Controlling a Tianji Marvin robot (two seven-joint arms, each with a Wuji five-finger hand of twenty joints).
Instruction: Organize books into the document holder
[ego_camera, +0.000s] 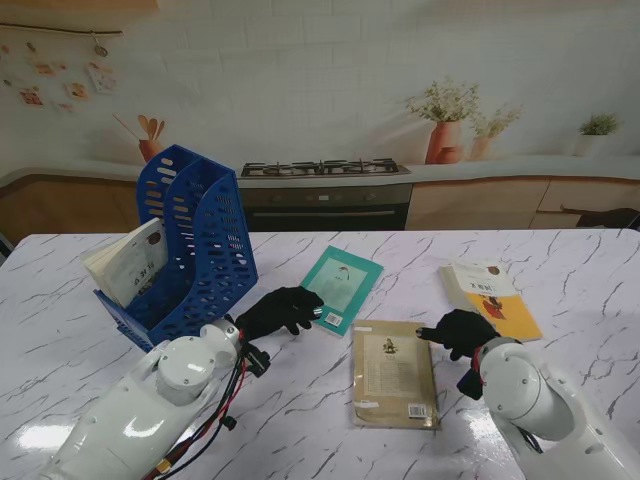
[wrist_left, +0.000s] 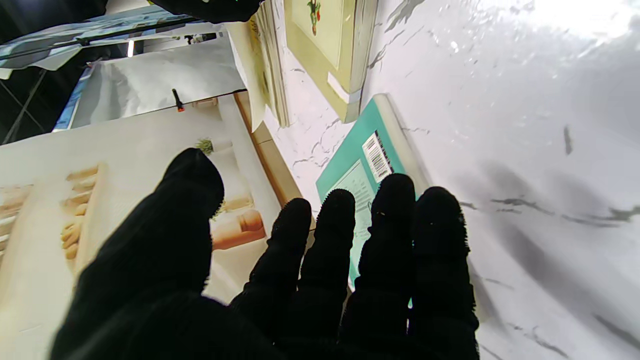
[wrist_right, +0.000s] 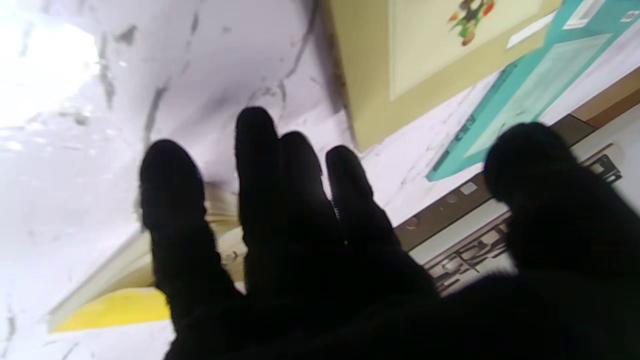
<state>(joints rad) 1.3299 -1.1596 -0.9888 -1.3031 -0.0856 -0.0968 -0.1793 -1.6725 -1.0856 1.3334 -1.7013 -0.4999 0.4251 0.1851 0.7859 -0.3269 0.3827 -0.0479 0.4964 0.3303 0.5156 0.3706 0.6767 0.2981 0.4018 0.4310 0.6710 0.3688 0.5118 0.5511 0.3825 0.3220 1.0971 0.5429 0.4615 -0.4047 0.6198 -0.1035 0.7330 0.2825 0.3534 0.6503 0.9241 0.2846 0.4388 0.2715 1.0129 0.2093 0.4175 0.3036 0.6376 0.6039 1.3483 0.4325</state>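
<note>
Our two gloved hands hover low over a marble table as the sorting of books goes on. Nearest to us lies the tan book (ego_camera: 394, 374), flat, barcode corner toward us, between the arms. Our right hand (ego_camera: 458, 331) hangs just beside its far right corner, fingers spread and holding nothing; the wrist view shows those fingers (wrist_right: 260, 165) splayed above bare table, the yellow book's edge behind them. We judge it is reaching in toward the tan book.

Our left hand (ego_camera: 282, 311) is farther left, fingers extended side by side with the thumb held apart, holding nothing. Its fingertips (wrist_left: 395, 200) lie over the near corner of the teal book (ego_camera: 342, 288), close to the barcode (whether they touch the cover we cannot tell). The flat posture suits sliding or pinching a thin book off the table, so this looks like the approach to the next pick.

To the right, well apart from the teal one, the yellow book (ego_camera: 493, 298) rests flat.

Farther left stands the blue holder (ego_camera: 205, 250), tilted, its slots facing us; one pale book (ego_camera: 128, 262) already leans in the left slot. By our reading, three books remain on the table, and the teal one sits nearest the holder.
</note>
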